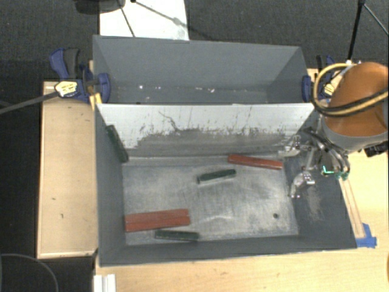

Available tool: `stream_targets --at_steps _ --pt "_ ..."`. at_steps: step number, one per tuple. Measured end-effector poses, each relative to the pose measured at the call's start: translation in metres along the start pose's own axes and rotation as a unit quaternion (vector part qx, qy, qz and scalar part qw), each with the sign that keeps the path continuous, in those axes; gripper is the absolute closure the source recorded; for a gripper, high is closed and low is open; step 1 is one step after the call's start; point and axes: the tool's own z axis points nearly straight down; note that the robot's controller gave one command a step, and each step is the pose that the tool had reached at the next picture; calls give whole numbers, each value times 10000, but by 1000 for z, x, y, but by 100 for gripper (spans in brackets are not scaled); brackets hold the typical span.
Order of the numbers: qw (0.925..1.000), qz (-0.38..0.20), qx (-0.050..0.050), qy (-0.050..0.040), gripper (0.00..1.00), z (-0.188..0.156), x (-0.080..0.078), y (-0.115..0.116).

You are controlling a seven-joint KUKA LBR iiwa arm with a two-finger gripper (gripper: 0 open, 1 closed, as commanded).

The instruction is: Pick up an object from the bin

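My gripper [298, 186] hangs at the right side of the bin, its metal fingers pointing down close to the floor with nothing seen between them. A thin red-brown stick [255, 161] lies just to its upper left, along the foot of the back wall. Farther left, near the middle of the floor, rests a short dark green bar [216, 176].
A wider red-brown block [157, 219] lies at the front left with a dark green bar [176, 236] just in front of it. Another dark bar [116, 143] leans on the left wall. The arm with its orange cover stands over the right rim.
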Motion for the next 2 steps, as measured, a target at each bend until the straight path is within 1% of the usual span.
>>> stream_targets --at_steps 1,2 --pt "10000 -15 6 -39 0 -4 -2 0" --pt "9995 315 15 -67 0 15 -15 11"
